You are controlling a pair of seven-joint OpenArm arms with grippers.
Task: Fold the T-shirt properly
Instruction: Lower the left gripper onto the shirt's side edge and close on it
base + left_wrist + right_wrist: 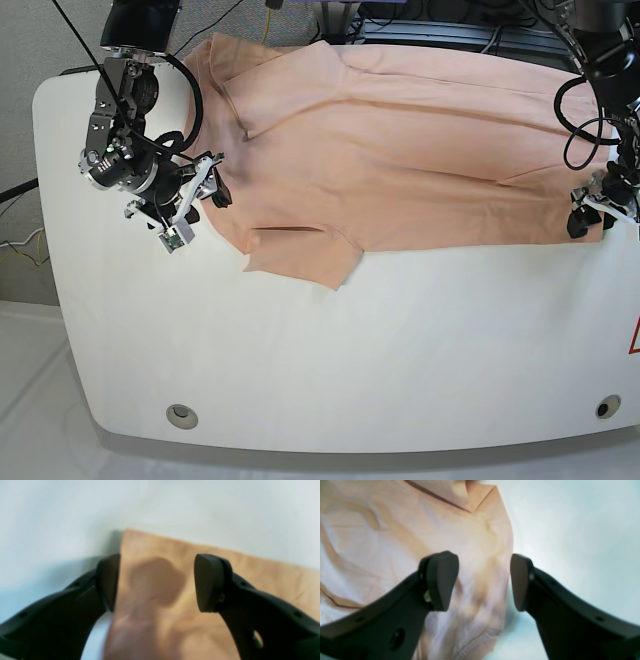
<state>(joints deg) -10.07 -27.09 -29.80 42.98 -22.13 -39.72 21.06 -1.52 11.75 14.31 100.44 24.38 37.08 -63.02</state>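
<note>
The peach T-shirt (400,150) lies spread flat across the far half of the white table, with a short sleeve (300,255) pointing toward the front. My right gripper (208,182) hovers at the shirt's left edge. In the right wrist view it (482,582) is open, and the shirt's (395,542) edge runs between the two fingers. My left gripper (592,217) is at the shirt's right end. In the left wrist view it (157,582) is open and straddles the cloth's (250,575) corner edge, holding nothing.
The white table (400,350) has rounded front corners, each with a small round hole (181,413). Cables (440,30) run along the back edge behind the shirt. A red mark (635,340) shows at the table's right edge.
</note>
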